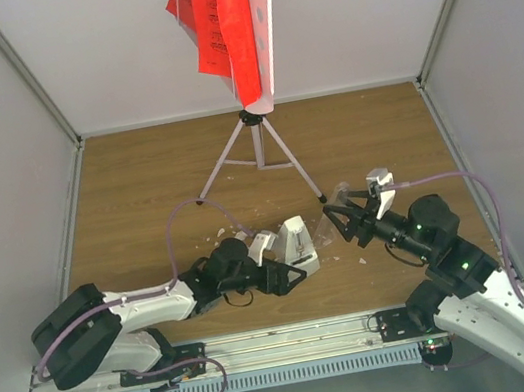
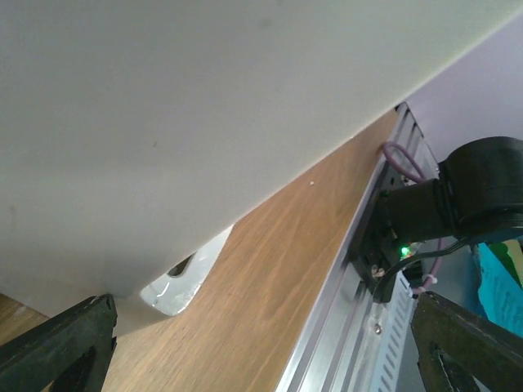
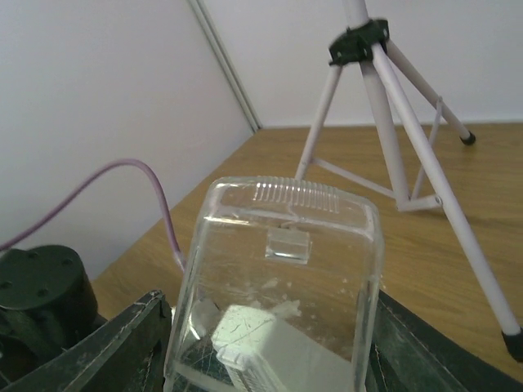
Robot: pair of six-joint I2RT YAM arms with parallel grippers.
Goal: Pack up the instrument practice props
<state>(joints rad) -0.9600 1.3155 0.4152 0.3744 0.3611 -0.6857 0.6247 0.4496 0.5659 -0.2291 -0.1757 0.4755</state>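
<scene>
Right gripper (image 3: 270, 359) is clamping the clear cover (image 3: 282, 245), probably for capping the metronome (image 1: 296, 243); left gripper (image 2: 261, 347), jaws spread wide, is flanking it without gripping.

The left arm (image 1: 144, 306) and right arm (image 1: 489, 303) are showing white shells with black joints; lilac cables (image 1: 177, 221) are looping alongside, green lights (image 1: 463, 266) are glowing, the left claw (image 1: 293, 253) and right claw (image 1: 343, 206) are showing black.
</scene>
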